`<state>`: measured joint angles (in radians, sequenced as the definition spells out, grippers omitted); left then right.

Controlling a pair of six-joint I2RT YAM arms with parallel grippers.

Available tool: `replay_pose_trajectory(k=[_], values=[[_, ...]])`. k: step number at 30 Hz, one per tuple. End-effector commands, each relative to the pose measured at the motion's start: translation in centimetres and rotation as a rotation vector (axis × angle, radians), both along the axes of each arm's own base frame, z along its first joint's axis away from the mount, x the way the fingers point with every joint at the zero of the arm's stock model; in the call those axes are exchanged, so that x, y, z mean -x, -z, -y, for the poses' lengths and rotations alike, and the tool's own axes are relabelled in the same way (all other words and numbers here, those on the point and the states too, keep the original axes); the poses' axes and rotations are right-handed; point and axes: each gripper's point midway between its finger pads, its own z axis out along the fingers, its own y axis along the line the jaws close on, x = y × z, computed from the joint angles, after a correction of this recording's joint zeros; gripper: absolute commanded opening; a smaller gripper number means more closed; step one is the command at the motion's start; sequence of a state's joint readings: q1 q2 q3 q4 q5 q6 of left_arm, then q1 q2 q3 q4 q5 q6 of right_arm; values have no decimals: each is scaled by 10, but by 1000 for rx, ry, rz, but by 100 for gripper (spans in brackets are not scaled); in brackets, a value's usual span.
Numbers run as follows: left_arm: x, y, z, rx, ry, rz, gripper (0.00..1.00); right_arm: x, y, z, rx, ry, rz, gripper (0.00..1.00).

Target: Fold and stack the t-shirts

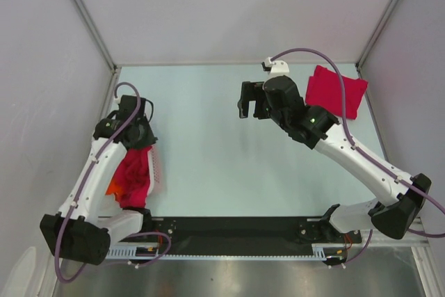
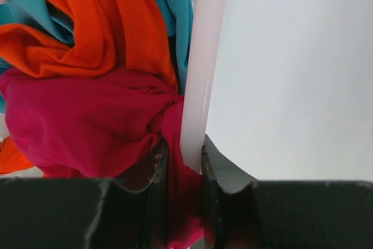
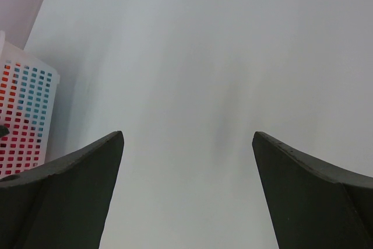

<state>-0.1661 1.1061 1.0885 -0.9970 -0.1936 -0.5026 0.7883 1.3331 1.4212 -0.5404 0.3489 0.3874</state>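
1. Dark fingers (image 2: 134, 202) of the left hand (image 2: 183, 150) fill the bottom of the left wrist view. They are nearly closed, and a fold of crimson shirt (image 2: 87, 121) is pinched between them.
2. Shirt lies crumpled in a white basket (image 1: 159, 165) at the left edge of the counter (image 1: 201, 137), under the left arm.
3. Orange cloth (image 2: 99, 21) and teal cloth (image 2: 175, 4) are bunched behind the shirt in the same basket. The orange lies against the shirt's upper edge.
4. The basket's white rim runs down into the pinch, between the fingers with the cloth.
5. Right hand (image 1: 249, 102) hangs over the far middle of the counter, jaws spread wide and holding nothing. Its wrist view shows bare counter between the fingers, with the basket's lattice wall at the left edge.
6. Folded shirt (image 1: 336, 90) lies flat at the counter's far right corner, just beside the right arm and well apart from the basket. In the top view the arm's cable crosses in front of it.
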Motion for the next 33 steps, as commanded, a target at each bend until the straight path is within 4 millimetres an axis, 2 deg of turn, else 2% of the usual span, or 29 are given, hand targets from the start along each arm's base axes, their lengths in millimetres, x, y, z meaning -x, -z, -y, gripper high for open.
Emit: replay_pose_trajectory(k=[1,5,9,11,12,14,15,16,17,18,20,21,22,23,24,26,27,29,33], values=[[-10,1,-16,-76,-19,-70,0,0,-24,2,-43,-9,58,100],[-50,10,-14,-88,13,-70,0,0,-29,3,-42,-9,66,100],[-96,19,3,-49,78,-78,0,0,-30,4,-32,-6,69,100],[-115,17,8,-64,109,-66,0,-2,-31,4,-27,-3,70,100],[-132,14,13,-77,120,-59,0,-2,-31,3,-23,-6,69,100],[-146,12,24,-113,159,-58,0,-4,-30,2,-16,-3,65,100],[-160,11,32,-118,176,-50,0,-4,-30,2,-15,-3,63,100],[-163,11,42,-126,199,-55,0,-5,-30,1,-16,-3,64,100],[-168,21,49,-131,217,-81,0,-7,-30,0,-14,-3,63,100],[-175,15,60,-129,241,-58,0,-7,-29,-1,-9,-6,60,100],[-181,25,71,-124,266,-79,0,-9,-28,-3,-4,-6,56,100],[-186,24,78,-120,276,-69,0,-10,-28,-4,-1,-7,56,100],[-188,27,81,-124,283,-74,0,-10,-27,-4,4,-6,53,100],[-192,41,82,-135,293,-104,0,-12,-26,-5,11,-8,52,100],[-199,42,85,-141,300,-98,0,-12,-26,-5,14,-6,52,100],[-213,62,81,-173,302,-135,0,-14,-25,-6,22,-8,49,100],[-215,71,73,-178,287,-167,0,-14,-27,-6,20,-6,50,100],[-219,95,68,-136,270,-226,0,-14,-27,-5,26,-6,50,100],[-222,111,40,-138,197,-253,0,-16,-29,-2,49,0,61,100]])
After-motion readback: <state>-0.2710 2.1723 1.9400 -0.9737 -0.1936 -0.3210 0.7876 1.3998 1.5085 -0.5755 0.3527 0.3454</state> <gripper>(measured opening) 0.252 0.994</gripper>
